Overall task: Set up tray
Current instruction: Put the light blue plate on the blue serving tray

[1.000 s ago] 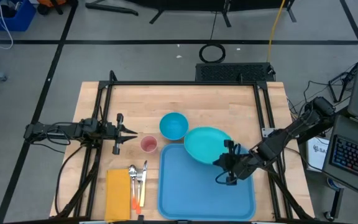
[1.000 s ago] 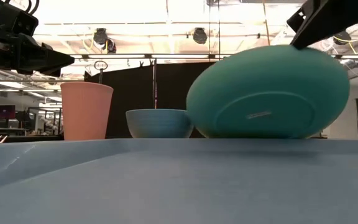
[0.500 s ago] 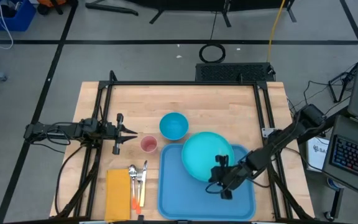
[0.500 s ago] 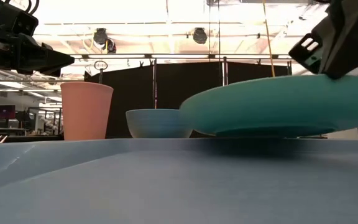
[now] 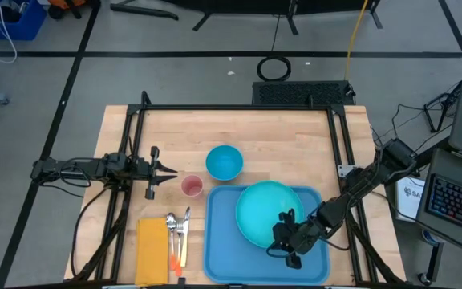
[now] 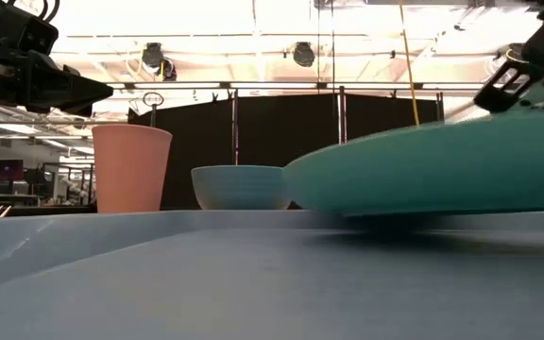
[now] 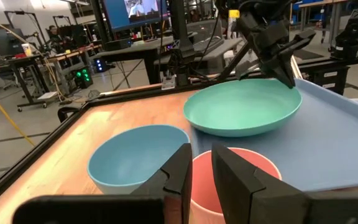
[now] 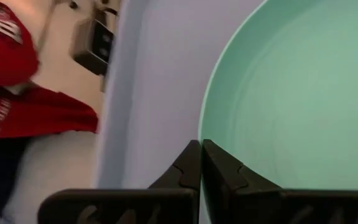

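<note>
right gripper [image 5: 289, 238] pinching turquoise plate [image 5: 265, 212] rim, plate seemingly just above tray [image 5: 223, 257]; left gripper [image 5: 167, 170] idle, slightly parted.

Grey floor [image 5: 175, 72] crossed by dark taped lines. Blue bin [image 5: 6, 20] at one far corner; coiled black cable [image 5: 273, 68] beside a black perforated panel [image 5: 301, 92]; yellow cord [image 5: 355, 36]. Computer keyboard [image 5: 455, 201] on a side stand. Ceiling with bright light strips and hanging fixtures [image 6: 159, 59]; black partition [image 6: 281, 127]. Wall-mounted screen [image 7: 135, 11]; cluttered workbenches [image 7: 48, 62].
</note>
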### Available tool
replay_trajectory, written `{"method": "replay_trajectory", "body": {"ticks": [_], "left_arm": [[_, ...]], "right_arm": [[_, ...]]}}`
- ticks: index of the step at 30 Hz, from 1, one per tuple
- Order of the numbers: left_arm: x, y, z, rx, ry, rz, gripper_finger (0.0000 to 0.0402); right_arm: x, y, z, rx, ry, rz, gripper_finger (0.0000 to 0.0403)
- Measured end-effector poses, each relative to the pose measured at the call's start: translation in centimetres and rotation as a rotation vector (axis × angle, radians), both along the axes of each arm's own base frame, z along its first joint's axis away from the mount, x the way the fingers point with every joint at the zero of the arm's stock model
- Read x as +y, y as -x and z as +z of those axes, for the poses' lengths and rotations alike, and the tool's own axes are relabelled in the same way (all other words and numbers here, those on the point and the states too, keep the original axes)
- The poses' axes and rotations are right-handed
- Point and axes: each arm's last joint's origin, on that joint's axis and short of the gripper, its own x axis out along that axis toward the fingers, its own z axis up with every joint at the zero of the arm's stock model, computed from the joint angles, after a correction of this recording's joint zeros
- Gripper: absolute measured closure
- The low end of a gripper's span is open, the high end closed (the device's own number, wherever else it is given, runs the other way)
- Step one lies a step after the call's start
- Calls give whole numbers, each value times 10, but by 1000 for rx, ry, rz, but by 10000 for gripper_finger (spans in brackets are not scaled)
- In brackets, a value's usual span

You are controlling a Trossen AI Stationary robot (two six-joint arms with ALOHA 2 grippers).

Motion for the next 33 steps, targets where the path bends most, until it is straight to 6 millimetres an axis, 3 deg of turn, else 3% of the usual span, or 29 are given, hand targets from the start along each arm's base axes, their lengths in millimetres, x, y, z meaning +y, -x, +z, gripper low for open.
{"method": "replay_trajectory", "body": {"ticks": [8, 20, 33], "left_arm": [[0, 0, 0, 0, 0, 0, 334], [0, 0, 0, 0, 0, 0, 334], [0, 0, 0, 0, 0, 0, 334]], "right_arm": [[12, 1, 8, -68, -91, 20, 402], [20, 8, 7, -11, -173, -31, 402], [34, -5, -28, 69, -292, -20, 402]]}}
